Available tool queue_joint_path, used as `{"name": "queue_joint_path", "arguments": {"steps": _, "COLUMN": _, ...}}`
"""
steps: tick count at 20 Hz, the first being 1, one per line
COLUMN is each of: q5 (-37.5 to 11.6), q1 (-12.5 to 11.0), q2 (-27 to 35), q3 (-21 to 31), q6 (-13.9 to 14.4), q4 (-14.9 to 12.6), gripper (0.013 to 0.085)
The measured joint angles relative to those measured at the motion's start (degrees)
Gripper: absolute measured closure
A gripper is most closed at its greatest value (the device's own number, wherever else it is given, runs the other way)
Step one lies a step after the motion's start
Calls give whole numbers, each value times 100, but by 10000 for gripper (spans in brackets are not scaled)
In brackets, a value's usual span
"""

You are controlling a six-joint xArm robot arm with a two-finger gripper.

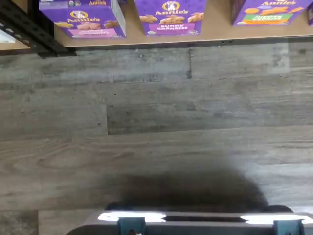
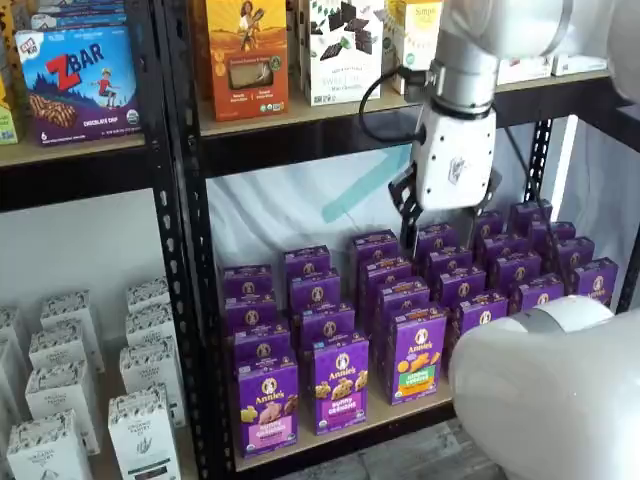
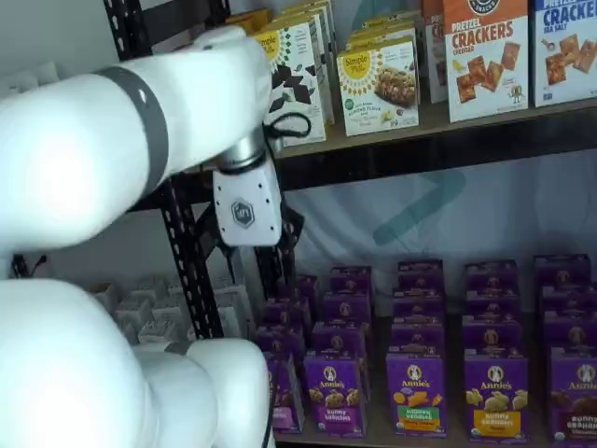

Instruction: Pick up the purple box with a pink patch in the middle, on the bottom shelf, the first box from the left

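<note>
nothing of the pick is done yet, as far as the pictures show. the purple box [image 2: 267, 405] with the pink band stands upright at the front edge of the bottom shelf [image 2: 345, 432], at the end of the front row nearest the black rack upright [image 2: 190, 300], untouched and in line with the others. just beside it, on the side away from the upright, stands a purple bunny grahams box [image 2: 340, 384], and beyond that a purple box with a green and orange patch [image 2: 417, 354]; more purple boxes fill the rows behind.

the tool [image 2: 440, 238] hangs well above the purple box and out in front of the shelf, over the floor, away from the rack upright. its black fingers stand spread with a gap between them and nothing in them.

in the wrist view the purple box [image 1: 84, 18] shows at the shelf's lip with the wooden floor [image 1: 156, 122] in front of it, so the camera looks mostly at floor, not at the target.

what is left, by my judgement, is all of it: bring the tool in to the shelf and down toward the rack upright, line it up on the purple box, close on it without nudging the bunny grahams box, and lift it clear of the bottom shelf.
</note>
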Motion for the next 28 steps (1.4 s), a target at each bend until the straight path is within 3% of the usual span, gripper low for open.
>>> {"name": "queue_joint_path", "arguments": {"steps": 9, "q5": -1243, "q1": 446, "q2": 625, "q3": 762, "q6": 490, "q4": -304, "gripper": 130}}
{"name": "queue_joint_path", "arguments": {"steps": 16, "q5": -2420, "q1": 681, "q2": 1285, "q3": 1203, "q6": 741, "q4": -344, "gripper": 130}}
{"name": "queue_joint_path", "arguments": {"steps": 28, "q5": -4055, "q1": 1003, "q2": 2868, "q3": 1480, "q6": 979, "q4": -238, "gripper": 130}}
